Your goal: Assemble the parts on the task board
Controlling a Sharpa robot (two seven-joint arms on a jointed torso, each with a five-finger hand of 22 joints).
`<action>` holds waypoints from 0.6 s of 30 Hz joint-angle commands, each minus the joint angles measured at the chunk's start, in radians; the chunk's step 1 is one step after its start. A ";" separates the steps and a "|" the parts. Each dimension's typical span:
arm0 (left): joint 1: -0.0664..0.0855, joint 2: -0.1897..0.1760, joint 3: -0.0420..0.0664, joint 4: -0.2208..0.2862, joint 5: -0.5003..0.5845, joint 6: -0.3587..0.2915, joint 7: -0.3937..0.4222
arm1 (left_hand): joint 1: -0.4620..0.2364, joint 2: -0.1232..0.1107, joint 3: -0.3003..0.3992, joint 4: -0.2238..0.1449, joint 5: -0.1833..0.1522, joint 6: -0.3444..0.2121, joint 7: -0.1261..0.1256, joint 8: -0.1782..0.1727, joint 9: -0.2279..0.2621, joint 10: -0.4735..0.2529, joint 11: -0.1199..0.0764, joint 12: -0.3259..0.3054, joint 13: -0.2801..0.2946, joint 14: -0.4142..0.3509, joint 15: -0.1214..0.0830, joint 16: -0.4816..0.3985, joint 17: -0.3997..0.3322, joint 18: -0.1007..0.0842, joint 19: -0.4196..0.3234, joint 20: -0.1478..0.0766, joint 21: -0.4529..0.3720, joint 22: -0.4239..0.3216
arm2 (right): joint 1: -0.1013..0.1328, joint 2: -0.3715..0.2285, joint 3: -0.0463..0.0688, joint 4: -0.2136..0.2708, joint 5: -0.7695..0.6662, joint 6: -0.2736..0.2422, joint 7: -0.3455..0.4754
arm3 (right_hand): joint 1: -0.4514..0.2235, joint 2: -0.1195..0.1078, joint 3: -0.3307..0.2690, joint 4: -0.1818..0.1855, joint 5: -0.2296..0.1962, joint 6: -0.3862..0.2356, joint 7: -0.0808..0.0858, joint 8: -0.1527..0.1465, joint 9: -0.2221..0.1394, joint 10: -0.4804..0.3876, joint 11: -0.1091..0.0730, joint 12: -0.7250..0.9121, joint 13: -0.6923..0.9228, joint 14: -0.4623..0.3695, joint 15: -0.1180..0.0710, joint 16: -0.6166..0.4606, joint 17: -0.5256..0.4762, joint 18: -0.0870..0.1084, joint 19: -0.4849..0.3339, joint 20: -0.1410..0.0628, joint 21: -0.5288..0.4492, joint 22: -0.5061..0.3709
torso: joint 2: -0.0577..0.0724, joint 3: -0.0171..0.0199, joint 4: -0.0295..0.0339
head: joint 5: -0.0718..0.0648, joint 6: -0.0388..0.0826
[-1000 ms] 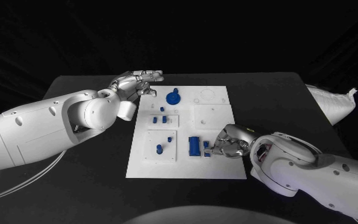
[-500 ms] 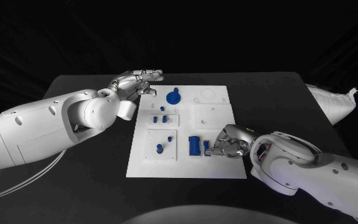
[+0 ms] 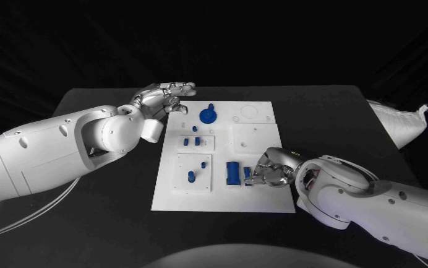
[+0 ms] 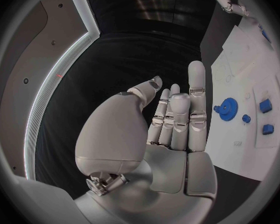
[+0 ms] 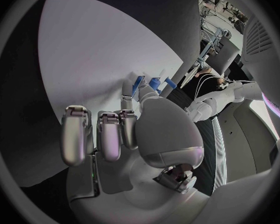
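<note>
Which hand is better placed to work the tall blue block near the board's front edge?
Right. The right hand is already at the tall blue block; the left hand hovers open at the white task board's far corner.

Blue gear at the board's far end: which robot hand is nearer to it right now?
Left. The left robot hand hovers just off the board's far left corner, beside the blue gear. The right robot hand is at the near end.

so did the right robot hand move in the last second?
Yes, slightly. The right robot hand has sunk a little, still beside the tall blue part near the front edge.
</note>
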 commanded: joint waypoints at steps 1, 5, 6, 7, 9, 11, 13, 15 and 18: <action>0.000 0.002 0.001 0.000 -0.003 0.017 0.004 | -0.006 0.003 -0.006 0.002 0.001 -0.009 0.000 0.007 0.000 -0.006 0.001 0.007 -0.001 -0.006 -0.001 0.002 -0.001 0.009 -0.003 0.005 -0.003 -0.002 | -0.001 -0.002 0.000 0.006 -0.015 -0.022 0.028 | -0.024 0.005 -0.015 0.009 0.002 -0.005 0.002 0.005 0.001 0.085 -0.004 0.003 0.216 0.093 -0.002 0.006 0.206 -0.010 0.035 -0.006 0.004 0.036 | -0.001 0.0000 -0.0023 | 0.003 0.001; 0.000 0.003 0.001 0.001 -0.003 0.016 0.004 | -0.006 0.003 -0.006 0.002 0.001 -0.009 0.000 0.007 0.000 -0.006 0.001 0.007 -0.001 -0.007 -0.001 0.002 -0.002 0.009 -0.003 0.005 -0.003 -0.002 | -0.001 -0.015 0.001 0.018 0.005 -0.057 0.064 | -0.034 -0.008 -0.042 0.016 0.045 -0.012 0.004 0.002 0.001 0.082 -0.002 -0.009 0.211 0.091 -0.001 0.001 0.197 -0.007 0.030 -0.006 -0.005 0.024 | -0.001 0.0000 -0.0025 | 0.006 0.002; 0.000 0.003 0.001 0.001 -0.003 0.016 0.005 | -0.006 0.003 -0.006 0.002 0.001 -0.009 0.000 0.007 0.000 -0.006 0.001 0.007 -0.001 -0.008 -0.001 0.001 -0.005 0.009 -0.003 0.005 -0.004 -0.002 | -0.001 -0.022 0.002 0.021 0.023 -0.074 0.093 | -0.035 -0.013 -0.049 0.017 0.051 -0.015 0.005 0.000 0.000 0.080 -0.001 -0.016 0.208 0.090 0.000 -0.002 0.192 -0.006 0.028 -0.006 -0.009 0.019 | -0.002 -0.0005 -0.0030 | 0.005 0.003; 0.000 0.004 0.001 0.001 -0.003 0.016 0.005 | -0.007 0.003 -0.006 0.003 0.001 -0.009 0.000 0.007 0.000 -0.006 0.001 0.007 -0.001 -0.008 -0.001 0.000 -0.006 0.009 -0.003 0.005 -0.004 -0.002 | 0.000 -0.028 0.003 0.020 0.045 -0.091 0.132 | -0.035 -0.015 -0.054 0.018 0.053 -0.020 0.007 -0.003 0.000 0.078 0.000 -0.024 0.205 0.089 0.001 -0.004 0.189 -0.004 0.026 -0.006 -0.013 0.014 | -0.003 -0.0008 -0.0036 | 0.005 0.005; 0.000 0.006 0.000 -0.001 -0.003 0.014 0.007 | -0.007 0.003 -0.007 0.003 0.001 -0.010 0.001 0.008 0.000 -0.007 0.001 0.008 -0.001 -0.010 0.000 -0.001 -0.009 0.009 -0.004 0.006 -0.004 -0.002 | 0.006 -0.038 0.005 0.013 0.130 -0.132 0.258 | -0.025 -0.017 -0.062 0.015 0.057 -0.059 0.021 -0.028 -0.011 0.071 0.011 -0.047 0.195 0.087 0.008 -0.010 0.179 -0.002 0.020 -0.003 -0.025 -0.002 | -0.006 -0.0015 -0.0050 | 0.005 0.009; 0.000 0.009 0.000 -0.004 -0.003 0.013 0.011 | -0.008 0.003 -0.007 0.004 0.001 -0.010 0.001 0.008 0.000 -0.008 0.001 0.009 -0.001 -0.013 0.000 -0.003 -0.014 0.009 -0.005 0.006 -0.005 -0.002 | 0.015 -0.043 0.005 -0.001 0.240 -0.165 0.381 | 0.008 -0.007 -0.062 -0.001 0.060 -0.095 0.042 -0.059 -0.026 0.058 0.029 -0.086 0.179 0.084 0.023 -0.017 0.168 0.002 0.011 0.008 -0.040 -0.021 | -0.009 -0.0024 -0.0060 | 0.003 0.013; -0.001 0.013 0.000 -0.009 -0.001 0.012 0.015 | -0.010 0.003 -0.009 0.005 0.001 -0.010 0.000 0.010 0.001 -0.008 0.001 0.012 0.000 -0.017 0.001 -0.006 -0.021 0.009 -0.008 0.007 -0.006 -0.003 | 0.026 -0.044 0.006 -0.023 0.362 -0.193 0.493 | 0.037 -0.003 -0.065 -0.017 0.072 -0.131 0.060 -0.093 -0.043 0.030 0.045 -0.167 0.144 0.075 0.037 -0.042 0.128 0.010 -0.007 0.020 -0.073 -0.064 | -0.015 -0.0032 -0.0102 | 0.003 0.019; -0.003 0.020 -0.001 -0.017 0.005 0.011 0.021 | -0.012 0.005 -0.011 0.006 0.001 -0.005 -0.002 0.017 0.002 -0.010 0.000 0.017 0.000 -0.030 0.001 -0.014 -0.039 0.009 -0.014 0.007 -0.010 -0.005 | 0.041 -0.041 0.006 -0.057 0.505 -0.213 0.597 | 0.063 -0.003 -0.069 -0.034 0.080 -0.156 0.075 -0.122 -0.061 -0.008 0.058 -0.269 0.098 0.063 0.047 -0.072 0.084 0.020 -0.027 0.031 -0.110 -0.109 | -0.021 -0.0041 -0.0126 | 0.004 0.034; -0.015 0.034 -0.001 -0.032 0.015 0.008 0.033 | -0.011 0.010 -0.014 0.006 0.001 0.011 -0.008 0.034 0.005 -0.011 -0.004 0.032 0.001 -0.094 0.000 -0.064 -0.146 0.010 -0.036 0.008 -0.024 -0.011 | 0.064 -0.024 0.006 -0.129 0.729 -0.221 0.708 | 0.109 0.006 -0.073 -0.065 0.084 -0.197 0.101 -0.171 -0.100 -0.174 0.080 -0.682 -0.107 -0.013 0.066 -0.261 -0.160 0.070 -0.141 0.054 -0.329 -0.367 | -0.036 -0.0061 -0.0164 | 0.004 0.058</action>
